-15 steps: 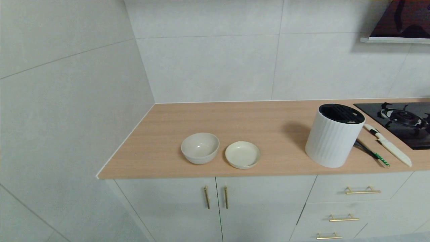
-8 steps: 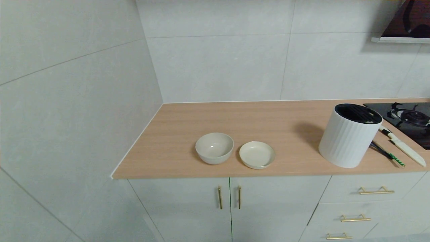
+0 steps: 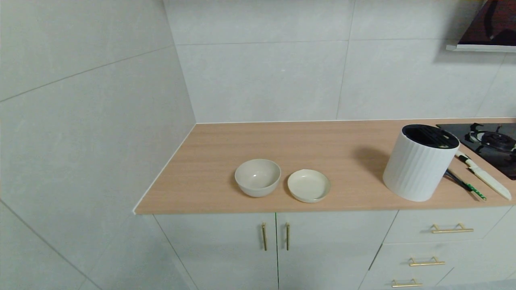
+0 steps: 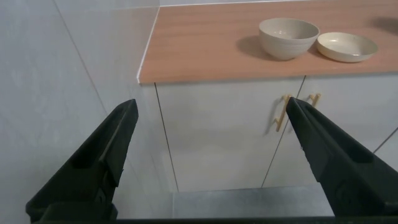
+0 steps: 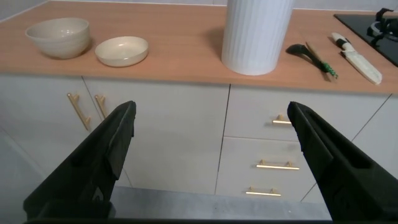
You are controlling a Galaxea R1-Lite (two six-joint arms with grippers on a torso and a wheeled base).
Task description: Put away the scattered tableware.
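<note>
A cream bowl (image 3: 257, 177) and a shallow cream dish (image 3: 308, 185) sit side by side near the front edge of the wooden counter (image 3: 298, 141). Both also appear in the left wrist view, bowl (image 4: 288, 37) and dish (image 4: 347, 46), and in the right wrist view, bowl (image 5: 58, 36) and dish (image 5: 122, 50). A knife (image 3: 485, 178) and a dark utensil with a green-patterned handle (image 3: 465, 185) lie right of the white ribbed holder (image 3: 419, 167). My left gripper (image 4: 208, 155) and right gripper (image 5: 211, 155) are held open above counter height, in front of the cabinets, holding nothing.
Cabinet doors with gold handles (image 3: 275, 236) stand below the bowl and dish, drawers (image 3: 447, 228) to their right. A gas hob (image 3: 489, 143) occupies the counter's far right. A tiled wall (image 3: 80, 121) closes the counter's left end.
The whole head view shifted between one second ago and half a second ago, so the camera turned left. The things on the counter have kept their places.
</note>
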